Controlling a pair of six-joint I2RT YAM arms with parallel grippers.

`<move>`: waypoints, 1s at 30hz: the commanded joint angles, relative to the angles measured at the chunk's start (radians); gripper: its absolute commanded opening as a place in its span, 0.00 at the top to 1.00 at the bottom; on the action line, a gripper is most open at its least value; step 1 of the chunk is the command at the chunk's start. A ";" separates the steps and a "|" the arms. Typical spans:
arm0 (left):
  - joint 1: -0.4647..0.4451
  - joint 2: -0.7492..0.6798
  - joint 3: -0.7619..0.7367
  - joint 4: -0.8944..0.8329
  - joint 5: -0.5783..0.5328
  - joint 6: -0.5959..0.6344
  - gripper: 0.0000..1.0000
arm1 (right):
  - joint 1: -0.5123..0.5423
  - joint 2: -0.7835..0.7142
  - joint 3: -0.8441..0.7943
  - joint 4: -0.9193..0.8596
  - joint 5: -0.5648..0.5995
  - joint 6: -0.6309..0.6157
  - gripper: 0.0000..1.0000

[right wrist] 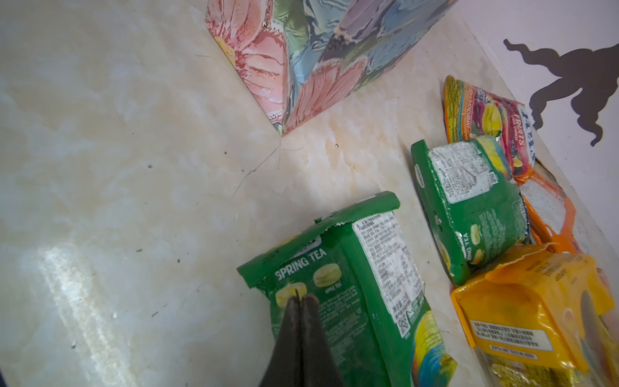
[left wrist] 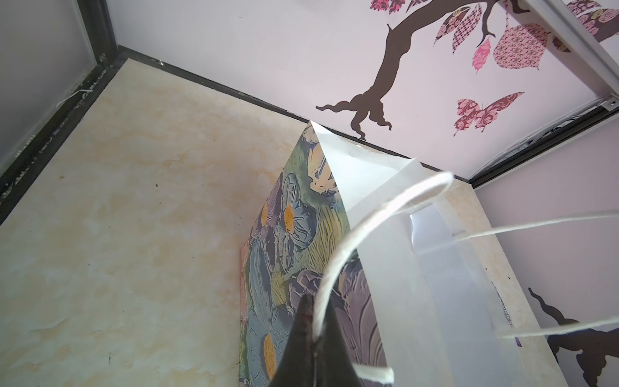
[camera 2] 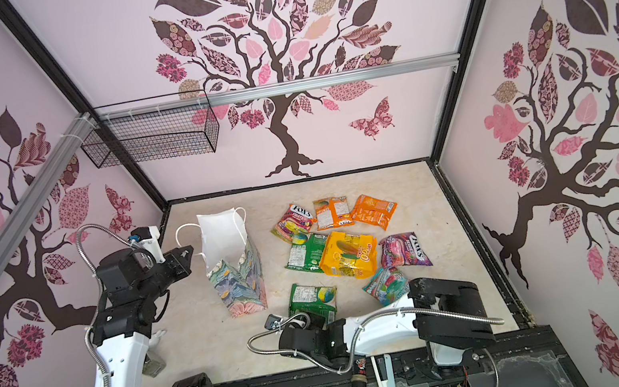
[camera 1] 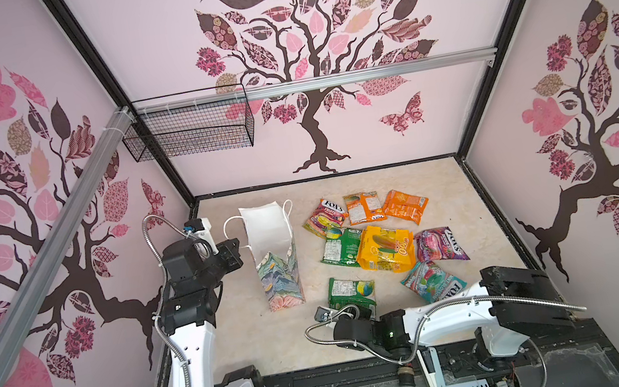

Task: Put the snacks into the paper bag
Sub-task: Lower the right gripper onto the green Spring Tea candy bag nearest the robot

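Snacks (camera 2: 345, 256): flat glossy plastic packets, eight countable, lay loose in a cluster right of centre in both top views. All were on the beige marble-look surface (camera 1: 281, 346).

- **Back row:** red-and-yellow FOX'S packet (camera 1: 324, 217), orange packet with label side up (camera 1: 363, 208), second orange packet (camera 1: 405, 206).
- **Middle:** green packet (camera 1: 343, 247) touching the big yellow packet (camera 1: 383, 248), purple FOX'S packet (camera 1: 440, 245) just beside that.
- **Front:** teal-and-red FOX'S packet (camera 1: 433, 281), partly hidden by the right arm, and the near green "SPRING TEA" packet (camera 1: 350, 291), apart from the rest.

The tall rectangular paper bag (camera 1: 274, 259) had a pastel floral print outside and was white inside. It stood upright with its mouth open, left of the cluster, touching no packet.

The left gripper (left wrist: 316, 303) was closed on the bag's white cord handle (left wrist: 348, 241), at the bag's left side in both top views. The left wrist view showed the cord running between the black fingers (left wrist: 301, 328).

The right gripper (right wrist: 299, 300) was closed tight, fingers together, with its tips down on the printed face of the near green "SPRING TEA" packet (right wrist: 351, 284). A thin dark sliver stuck out between the tips, but whether any film was pinched could not be told.

A black wire mesh basket (camera 1: 188, 131) hung on the aluminium rail (camera 1: 365, 75) at the upper left of both top views, well apart from everything.
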 commanded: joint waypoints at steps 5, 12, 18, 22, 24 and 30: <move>0.003 -0.049 -0.006 0.027 0.014 -0.011 1.00 | -0.001 -0.073 0.080 -0.160 0.029 0.040 1.00; 0.003 -0.013 0.008 0.013 0.023 -0.015 1.00 | 0.049 -0.036 0.073 -0.207 0.114 -0.047 0.33; 0.004 -0.013 0.026 -0.016 0.008 -0.003 1.00 | 0.057 0.057 0.037 -0.108 0.162 -0.142 0.26; 0.004 -0.024 0.032 -0.043 -0.019 0.000 1.00 | 0.057 0.096 0.016 -0.034 0.145 -0.179 0.24; 0.003 -0.019 0.048 -0.063 -0.011 0.016 1.00 | 0.057 0.119 -0.005 0.030 0.166 -0.193 0.23; 0.003 -0.039 0.021 -0.073 -0.014 0.006 1.00 | 0.057 0.204 0.006 0.091 0.248 -0.185 0.23</move>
